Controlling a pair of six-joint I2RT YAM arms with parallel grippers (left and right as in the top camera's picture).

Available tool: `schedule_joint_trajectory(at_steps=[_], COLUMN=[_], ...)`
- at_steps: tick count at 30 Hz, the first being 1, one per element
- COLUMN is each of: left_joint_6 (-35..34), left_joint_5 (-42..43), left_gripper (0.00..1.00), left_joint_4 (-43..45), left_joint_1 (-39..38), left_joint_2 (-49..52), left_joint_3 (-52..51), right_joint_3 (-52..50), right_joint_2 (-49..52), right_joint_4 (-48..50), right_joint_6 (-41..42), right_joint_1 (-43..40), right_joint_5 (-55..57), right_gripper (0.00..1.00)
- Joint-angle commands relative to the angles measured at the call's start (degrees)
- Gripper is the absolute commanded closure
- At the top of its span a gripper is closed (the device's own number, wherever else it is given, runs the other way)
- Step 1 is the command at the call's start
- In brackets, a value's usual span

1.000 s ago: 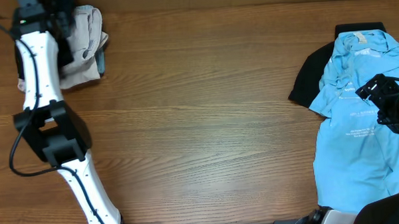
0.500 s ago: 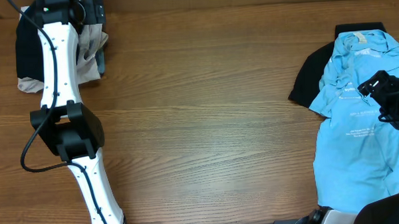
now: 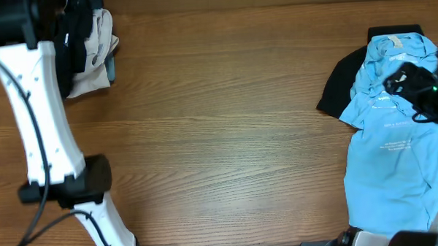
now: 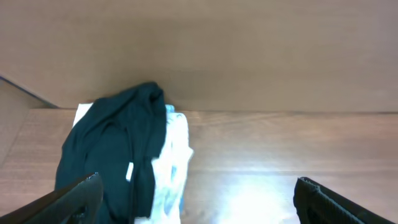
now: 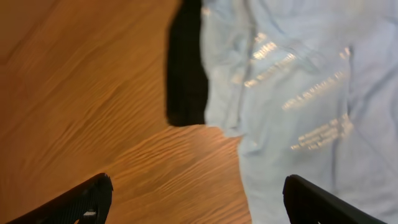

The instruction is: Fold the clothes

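The clothes lie in two heaps. At the far left corner, a black garment (image 4: 112, 155) lies draped over a pale folded stack (image 4: 175, 158), with beige trousers (image 3: 92, 51) showing overhead. My left gripper (image 4: 199, 205) hangs open above this heap, nothing between its fingers (image 4: 78, 198). At the right, light-blue T-shirts (image 3: 395, 153) with white print lie spread over a black garment (image 3: 342, 86). My right gripper (image 3: 418, 87) hovers open over the T-shirts, holding nothing.
Brown wooden table (image 3: 226, 130). The white left arm (image 3: 40, 122) stretches from the front edge up along the left side. A tan wall (image 4: 217, 50) stands right behind the left heap. The right arm's base (image 3: 398, 237) sits at the front right corner.
The left gripper has opened above the left heap, where the black garment now lies, and its arm has risen and swung. The right gripper has shifted slightly toward the far edge.
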Motion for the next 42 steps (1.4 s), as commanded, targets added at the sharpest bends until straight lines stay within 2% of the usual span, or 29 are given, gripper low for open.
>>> schedule_joint_trajectory(at_steps=[1, 3, 4, 7, 11, 27, 30, 35, 37, 42], left_joint_6=[-0.72, -0.72, -0.74, -0.72, -0.74, -0.72, -0.74, -0.74, -0.72, -0.74], left_joint_5=[1.49, 1.53, 1.53, 1.53, 1.53, 1.53, 1.53, 1.53, 1.53, 1.53], left_gripper=[0.00, 0.00, 0.00, 0.00, 0.00, 0.00, 0.00, 0.00, 0.00, 0.00], left_joint_4=[-2.38, -2.91, -2.95, -2.99, -2.99, -2.99, -2.99, -2.99, -2.99, -2.99], left_joint_1=[-0.33, -0.31, -0.33, -0.31, -0.33, -0.31, -0.31, -0.31, -0.31, -0.31], left_joint_2=[-1.75, -1.64, -1.55, -1.46, -1.46, -1.46, -1.46, -1.46, -1.46, -1.46], left_joint_3=[0.66, 0.63, 0.63, 0.63, 0.63, 0.63, 0.63, 0.63, 0.63, 0.63], right_joint_3=[4.37, 4.68, 4.68, 4.68, 4.68, 4.28, 1.31, -17.57, -29.86, -47.84], right_joint_2=[-7.39, -10.78, -12.63, -18.01, -21.03, -19.63, -21.00, -30.56, -37.13, -48.11], right_joint_4=[-0.50, -0.46, -0.42, -1.25, -2.58, -3.34, 3.23, 26.36, 37.81, 50.40], right_joint_6=[-2.27, -2.23, -2.23, -1.99, 1.46, 1.42, 1.42, 1.46, 1.46, 1.88], right_joint_1=[6.19, 9.44, 10.97, 15.19, 17.38, 17.53, 19.34, 22.64, 22.64, 22.64], right_joint_5=[5.22, 6.86, 7.06, 6.05, -3.28, -3.26, -0.04, 5.07, 5.09, 5.11], right_gripper=[0.08, 0.08, 0.00, 0.00, 0.00, 0.00, 0.00, 0.00, 0.00, 0.00])
